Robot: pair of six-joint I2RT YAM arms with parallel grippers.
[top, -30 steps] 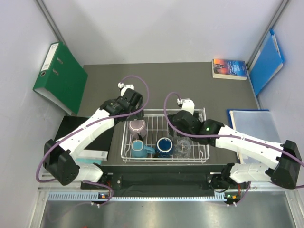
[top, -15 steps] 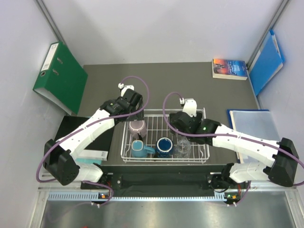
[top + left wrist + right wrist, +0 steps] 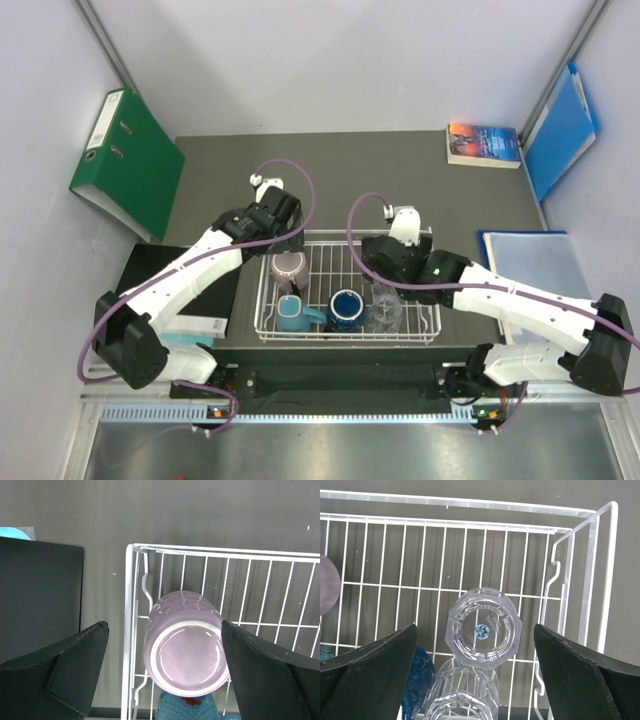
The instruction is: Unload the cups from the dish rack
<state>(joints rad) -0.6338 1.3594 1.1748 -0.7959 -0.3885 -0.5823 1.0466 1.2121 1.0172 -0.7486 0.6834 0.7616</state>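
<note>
Currently dish rack wall stands just beside pink mug; second tumbler crowds clear tumbler. My left tool and right tool hang above each, wide open, empty.

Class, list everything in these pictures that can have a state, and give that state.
dish rack, loaded
pink mug, base up in the rack
clear tumbler, base up in the rack
left gripper, open, above the pink mug
right gripper, open, above the clear tumbler
book, closed, lying flat
green binder, shut
</note>
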